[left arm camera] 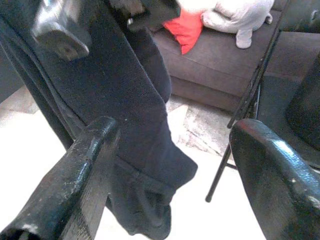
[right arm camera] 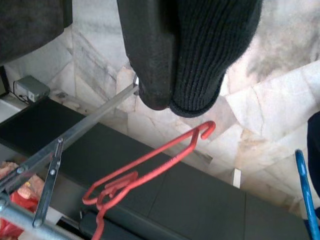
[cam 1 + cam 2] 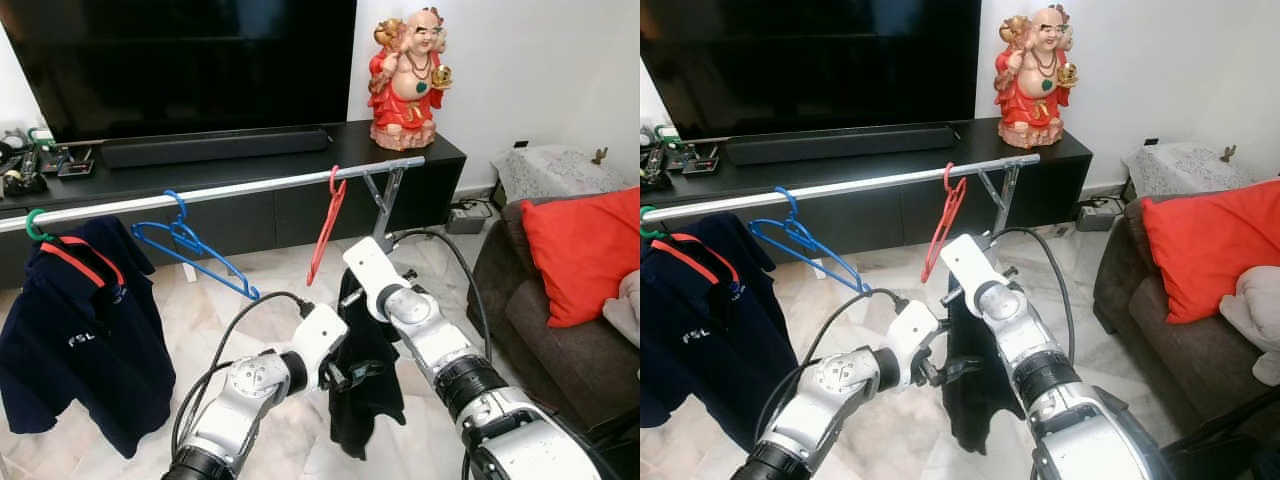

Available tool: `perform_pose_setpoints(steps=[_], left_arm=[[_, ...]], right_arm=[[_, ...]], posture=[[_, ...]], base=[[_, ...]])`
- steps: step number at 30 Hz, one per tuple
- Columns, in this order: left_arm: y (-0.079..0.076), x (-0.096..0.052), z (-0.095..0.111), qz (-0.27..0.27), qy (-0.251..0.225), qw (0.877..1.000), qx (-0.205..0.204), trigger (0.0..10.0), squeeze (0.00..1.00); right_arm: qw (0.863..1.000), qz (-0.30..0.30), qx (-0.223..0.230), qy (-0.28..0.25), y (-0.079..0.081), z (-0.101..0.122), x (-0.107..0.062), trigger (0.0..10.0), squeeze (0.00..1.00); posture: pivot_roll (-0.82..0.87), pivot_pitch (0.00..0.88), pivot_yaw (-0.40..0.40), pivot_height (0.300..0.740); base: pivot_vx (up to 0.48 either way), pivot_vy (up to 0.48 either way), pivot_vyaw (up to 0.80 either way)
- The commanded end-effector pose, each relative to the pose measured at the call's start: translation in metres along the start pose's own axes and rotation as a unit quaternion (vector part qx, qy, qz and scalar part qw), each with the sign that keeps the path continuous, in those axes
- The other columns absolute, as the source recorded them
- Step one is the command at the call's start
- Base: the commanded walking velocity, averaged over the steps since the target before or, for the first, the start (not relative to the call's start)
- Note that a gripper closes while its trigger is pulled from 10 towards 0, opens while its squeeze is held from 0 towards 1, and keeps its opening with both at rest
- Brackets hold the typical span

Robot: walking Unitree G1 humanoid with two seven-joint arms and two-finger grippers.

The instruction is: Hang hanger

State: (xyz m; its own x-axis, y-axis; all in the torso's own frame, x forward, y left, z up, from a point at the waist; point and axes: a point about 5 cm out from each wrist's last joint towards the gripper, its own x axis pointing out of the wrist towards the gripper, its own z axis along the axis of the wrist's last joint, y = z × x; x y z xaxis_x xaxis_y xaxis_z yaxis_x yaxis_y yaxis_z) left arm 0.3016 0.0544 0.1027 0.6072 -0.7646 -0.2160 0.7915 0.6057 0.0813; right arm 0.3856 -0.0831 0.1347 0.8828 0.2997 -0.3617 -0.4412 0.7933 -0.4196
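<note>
Hanging by its hook from the silver rail (image 3: 250, 188), the red hanger (image 3: 325, 228) sits near the rail's right end, just beside the rail's metal support (image 3: 384, 200), and carries nothing. Your right tool (image 2: 172, 95) is below and in front of it; the wrist view shows one black finger (image 2: 150, 55) pressed against a fold of black knit garment (image 3: 365, 375), so it seems to be pinching that cloth, though the second finger is hidden behind the fabric. In the head views that garment droops from the right arm toward the marble floor (image 3: 270, 420).

Your left tool (image 1: 170, 165) is spread wide, with both fingers (image 1: 85, 170) well apart and nothing between them; it points at the lower part of the dark garment from the left, close to it but not touching.

Further left on the rail you have a blue hanger (image 3: 190, 250), tilted and bare, and a green-hooked hanger (image 3: 35, 226) carrying a navy polo shirt (image 3: 85, 330) with red trim at the collar. Behind the rail stands a black TV table (image 3: 250, 160) holding a soundbar (image 3: 215, 146), a large dark screen (image 3: 190, 60) and a red laughing-Buddha figure (image 3: 408, 80). On your right a dark sofa (image 3: 560, 340) holds a red cushion (image 3: 585, 250).
</note>
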Motion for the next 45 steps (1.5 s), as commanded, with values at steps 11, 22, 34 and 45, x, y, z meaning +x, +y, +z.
perform_pose_setpoints(steps=[11,22,34,45], left_arm=[[0.007,0.0,0.002,0.073,0.026,0.997,0.005,10.0,0.0],[0.032,-0.004,0.002,0.2,0.048,0.979,0.012,10.0,0.0],[0.02,0.006,0.01,0.159,0.041,0.986,0.008,10.0,0.0],[0.017,0.007,0.012,0.164,0.035,0.986,0.003,10.0,0.0]], right_arm=[[0.996,-0.032,0.065,-0.043,-0.004,0.038,-0.003,10.0,0.0],[0.994,-0.018,0.083,-0.069,0.003,0.058,-0.006,10.0,0.0],[0.988,-0.01,0.126,-0.084,0.011,0.072,-0.01,10.0,0.0],[0.98,0.008,0.17,-0.103,0.022,0.087,-0.014,10.0,0.0]], posture=[[0.08,0.031,-0.013,0.74],[0.08,0.031,-0.02,0.74],[0.08,0.032,-0.014,0.74],[0.08,0.03,-0.015,0.74]], base=[[0.0,0.0,0.0],[0.0,0.0,0.0],[0.0,0.0,0.0],[0.0,0.0,0.0]])
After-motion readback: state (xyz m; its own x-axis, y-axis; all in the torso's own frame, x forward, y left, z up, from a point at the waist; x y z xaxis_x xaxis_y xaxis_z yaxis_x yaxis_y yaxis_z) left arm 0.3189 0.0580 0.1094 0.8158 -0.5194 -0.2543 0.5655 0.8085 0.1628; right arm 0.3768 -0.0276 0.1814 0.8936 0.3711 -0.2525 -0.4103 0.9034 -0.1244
